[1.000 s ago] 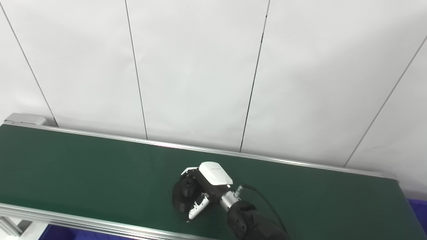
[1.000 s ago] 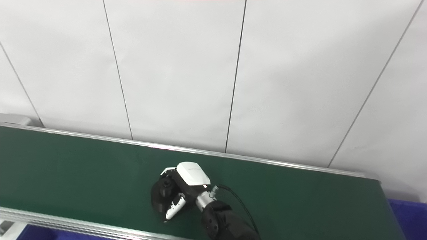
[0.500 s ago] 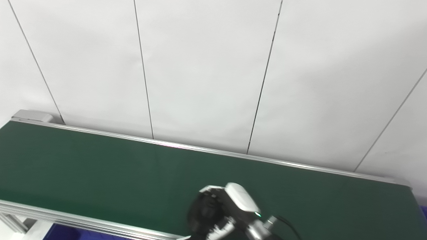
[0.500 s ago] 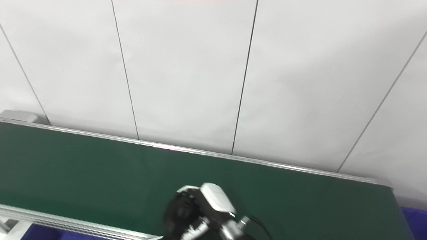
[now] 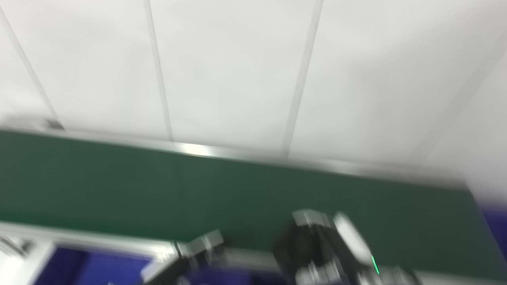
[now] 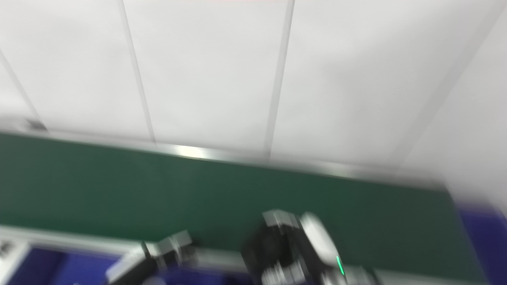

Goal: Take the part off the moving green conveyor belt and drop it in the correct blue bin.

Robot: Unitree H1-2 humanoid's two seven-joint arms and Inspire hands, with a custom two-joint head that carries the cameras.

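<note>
Both views are heavily motion-blurred. My right hand (image 5: pixel 344 241), white-backed with a green light, hangs over the near edge of the green conveyor belt (image 5: pixel 158 186) at the bottom right of centre. Its fingers are wrapped on a round black part (image 5: pixel 295 249), which sits on the hand's left side. A blurred grey shape at the bottom, left of centre, looks like my left hand (image 5: pixel 202 247); its fingers cannot be made out.
A blue bin (image 5: pixel 99 269) shows below the belt's near rail at the bottom left. More blue (image 5: pixel 495 221) lies past the belt's right end. A white panelled wall stands behind the belt.
The camera has swung and the picture is now smeared. My right hand has carried the black part right and toward the belt's near edge. The left hand has come into view.
</note>
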